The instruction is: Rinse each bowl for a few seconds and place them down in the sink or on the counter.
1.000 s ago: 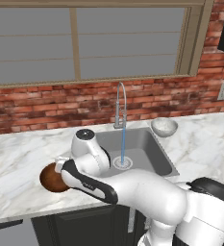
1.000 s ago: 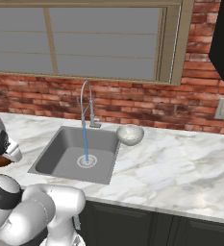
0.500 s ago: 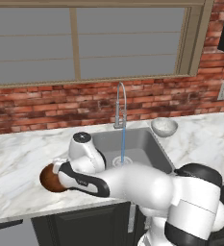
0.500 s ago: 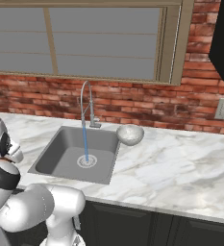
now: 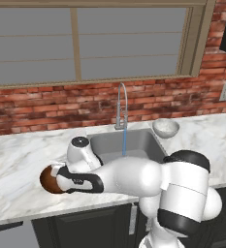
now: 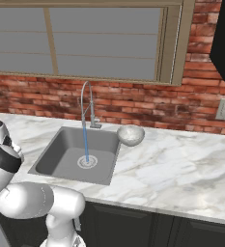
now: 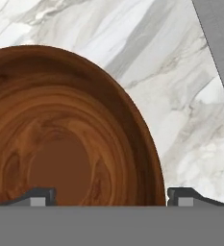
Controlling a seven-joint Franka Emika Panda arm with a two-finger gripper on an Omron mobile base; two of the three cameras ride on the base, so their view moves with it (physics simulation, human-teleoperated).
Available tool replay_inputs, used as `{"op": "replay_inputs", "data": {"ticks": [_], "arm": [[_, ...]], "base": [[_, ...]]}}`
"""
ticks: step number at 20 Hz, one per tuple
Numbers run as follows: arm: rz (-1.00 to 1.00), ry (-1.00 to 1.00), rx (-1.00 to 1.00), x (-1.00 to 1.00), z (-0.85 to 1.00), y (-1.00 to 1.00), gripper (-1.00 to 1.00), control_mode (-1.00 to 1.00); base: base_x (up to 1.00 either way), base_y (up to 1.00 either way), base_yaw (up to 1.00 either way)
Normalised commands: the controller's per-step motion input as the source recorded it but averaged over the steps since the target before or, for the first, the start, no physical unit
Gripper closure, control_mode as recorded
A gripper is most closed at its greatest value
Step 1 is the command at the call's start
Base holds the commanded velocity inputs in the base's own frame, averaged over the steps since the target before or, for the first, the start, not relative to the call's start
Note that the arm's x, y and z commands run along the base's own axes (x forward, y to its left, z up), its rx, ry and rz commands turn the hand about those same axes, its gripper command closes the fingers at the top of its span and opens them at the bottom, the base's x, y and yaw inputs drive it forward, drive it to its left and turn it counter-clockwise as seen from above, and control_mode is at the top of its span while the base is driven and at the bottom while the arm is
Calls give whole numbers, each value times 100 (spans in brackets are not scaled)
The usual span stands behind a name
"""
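1. We reach for the wooden bowl (image 7: 60, 144) on the counter (image 5: 17, 164) left of the sink (image 6: 61, 154), where water already runs for rinsing.
2. Our arm folds low leftward; the gripper (image 7: 111, 196) is spread, one finger (image 7: 188, 196) outside the rim.
3. The pale bowl (image 6: 131, 135) waits beside the faucet (image 6: 87, 103).

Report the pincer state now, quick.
Pincer: open, fingertips spread either side of the brown bowl rim on the counter, holding nothing yet.

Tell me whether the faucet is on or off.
On: a blue stream falls from the faucet spout to the sink drain.
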Motion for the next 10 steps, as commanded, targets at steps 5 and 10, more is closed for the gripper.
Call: {"op": "replay_inputs", "data": {"ticks": [5, 10], "arm": [[0, 0, 1, 4, -14, 8, 100, -100], [-7, -3, -2, -8, 5, 4, 100, -100]], "base": [[0, 0, 0], [0, 0, 0]]}}
